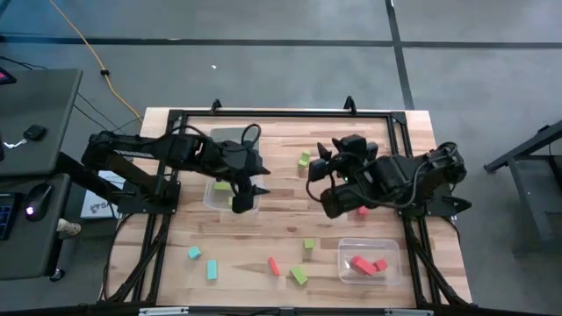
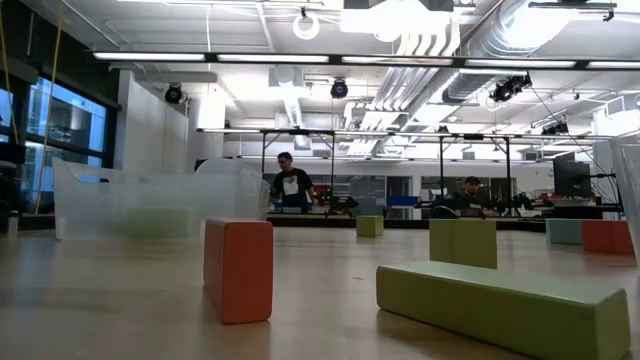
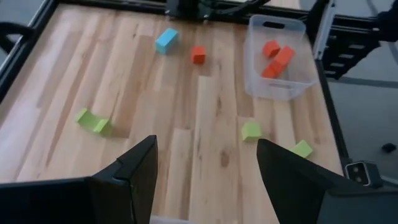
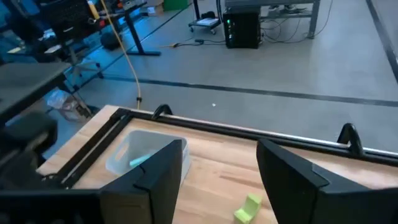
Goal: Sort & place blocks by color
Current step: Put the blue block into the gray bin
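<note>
**Sorting blocks: both grippers empty above the table**

Hovering over the bin (image 1: 235, 195) at the table's left-centre, the left gripper (image 1: 239, 200) has its fingers (image 3: 134, 171) partly open with nothing between them. A green block (image 1: 223, 186) lies in that bin just beneath it. On the near side of this gripper, well apart from it, two cyan blocks (image 1: 194, 253) rest close together on the bare wood. Farther right come a red-orange bar (image 1: 274, 266) and a green bar (image 1: 299, 276), with a green cube (image 1: 309, 245) just beyond them.

Past the table's middle, the right gripper (image 1: 318, 174) hangs clear of the wood, its jaws parted and holding nothing. A green block (image 1: 304, 160) sits just ahead of its fingertips on the far side, the nearest loose piece to it. A small red-orange block (image 1: 362, 211) shows under that arm's forearm. Near the table's front right corner, well behind this gripper, a second bin (image 1: 349, 246) already holds red-orange blocks (image 1: 369, 264).

These blocks look like light, rigid solids with flat smooth faces, so they should neither crush nor bend. The risk, I judge, is skidding or twisting if pinched off-centre. Cubes are best taken across two opposite flat sides; bars across the short width at mid-length, so they hang level.
</note>
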{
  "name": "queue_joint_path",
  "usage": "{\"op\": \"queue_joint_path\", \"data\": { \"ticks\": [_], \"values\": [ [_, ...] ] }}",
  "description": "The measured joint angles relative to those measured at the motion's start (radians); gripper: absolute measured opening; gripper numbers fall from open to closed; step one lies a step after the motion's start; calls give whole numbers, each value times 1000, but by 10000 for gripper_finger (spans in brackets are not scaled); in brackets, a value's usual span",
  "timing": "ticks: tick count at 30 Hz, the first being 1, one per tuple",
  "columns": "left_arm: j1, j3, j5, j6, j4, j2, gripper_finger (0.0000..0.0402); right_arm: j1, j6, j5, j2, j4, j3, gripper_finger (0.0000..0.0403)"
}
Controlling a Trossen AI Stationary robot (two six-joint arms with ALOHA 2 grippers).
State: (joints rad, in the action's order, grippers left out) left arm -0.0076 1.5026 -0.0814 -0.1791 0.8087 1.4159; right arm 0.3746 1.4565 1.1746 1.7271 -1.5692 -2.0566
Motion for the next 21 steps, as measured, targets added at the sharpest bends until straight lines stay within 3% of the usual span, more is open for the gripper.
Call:
{"op": "queue_joint_path", "data": {
  "ticks": [5, 11, 21],
  "values": [
    [-29, -40, -1, -1, -67, 38, 225, -33, -71, -15, 0, 3, -17, 197],
    [-66, -51, -1, -35, -136, 119, 225, -80, -187, -125, 0, 2, -18, 197],
    [-128, -51, -12, -79, -104, 255, 225, -137, -349, -296, 0, 2, -18, 197]
  ]
}}
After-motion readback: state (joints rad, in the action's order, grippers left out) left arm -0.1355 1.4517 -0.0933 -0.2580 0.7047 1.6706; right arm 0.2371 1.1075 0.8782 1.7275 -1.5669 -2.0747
